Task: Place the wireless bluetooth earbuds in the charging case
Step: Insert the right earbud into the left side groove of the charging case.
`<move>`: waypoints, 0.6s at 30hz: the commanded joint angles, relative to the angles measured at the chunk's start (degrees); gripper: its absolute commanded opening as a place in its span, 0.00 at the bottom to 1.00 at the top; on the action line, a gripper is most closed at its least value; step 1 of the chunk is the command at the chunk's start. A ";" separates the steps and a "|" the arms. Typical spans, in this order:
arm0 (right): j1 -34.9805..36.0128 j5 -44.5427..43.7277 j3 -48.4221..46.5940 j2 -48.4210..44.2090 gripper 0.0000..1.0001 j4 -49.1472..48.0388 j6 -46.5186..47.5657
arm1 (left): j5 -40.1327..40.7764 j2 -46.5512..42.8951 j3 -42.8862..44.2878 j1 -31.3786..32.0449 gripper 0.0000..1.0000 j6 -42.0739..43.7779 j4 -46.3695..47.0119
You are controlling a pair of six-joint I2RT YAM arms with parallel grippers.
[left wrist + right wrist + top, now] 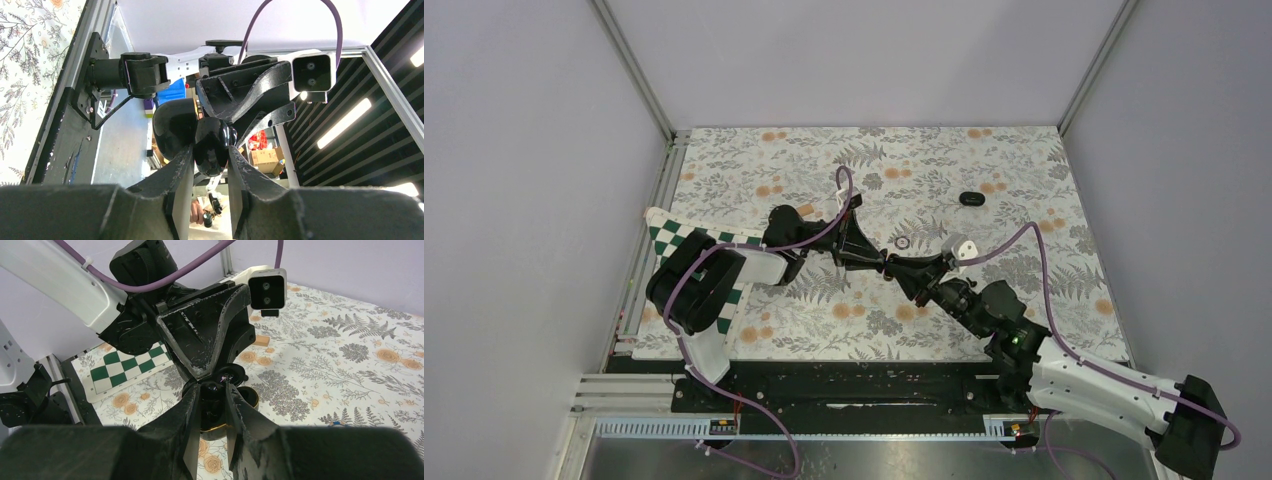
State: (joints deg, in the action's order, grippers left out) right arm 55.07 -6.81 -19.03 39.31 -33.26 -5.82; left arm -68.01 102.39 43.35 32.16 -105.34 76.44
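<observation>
The charging case (248, 399), glossy black with a gold rim, hangs open high above the flowered cloth. My right gripper (212, 390) is shut on its lower half. From the far side my left gripper (205, 376) pinches the upper part. In the left wrist view the same case (212, 142) sits between the shut left gripper (211, 152) fingers. From above, the left gripper (882, 260) and right gripper (911, 272) meet tip to tip at mid-table, hiding the case. I cannot pick out the earbuds; a small black oval thing (970, 199) lies at the back right.
A thin dark ring (903, 243) lies just behind the grippers. A small tan piece (805, 209) sits behind the left arm. A green-and-white checkered mat (686, 242) lies at the left edge under the left arm. Grey walls close in three sides.
</observation>
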 commanded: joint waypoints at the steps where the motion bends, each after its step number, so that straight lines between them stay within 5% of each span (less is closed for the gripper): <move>1: 0.26 4.01 -2.62 1.38 0.00 1.97 0.85 | 1.04 -0.59 0.30 0.09 0.00 -0.30 4.46; 10: 0.19 4.38 -2.68 0.24 0.00 5.46 3.31 | 0.91 -0.15 0.06 -0.74 0.00 -1.27 5.42; 18: 0.21 0.54 1.77 -4.11 0.00 -1.40 4.41 | 0.27 0.34 0.11 -1.37 0.00 -1.75 5.23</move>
State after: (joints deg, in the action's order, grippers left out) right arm 55.07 -4.95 -18.57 37.12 -31.20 -2.59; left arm -68.71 102.54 42.98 31.70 -106.59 76.75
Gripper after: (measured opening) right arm 0.273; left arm 0.275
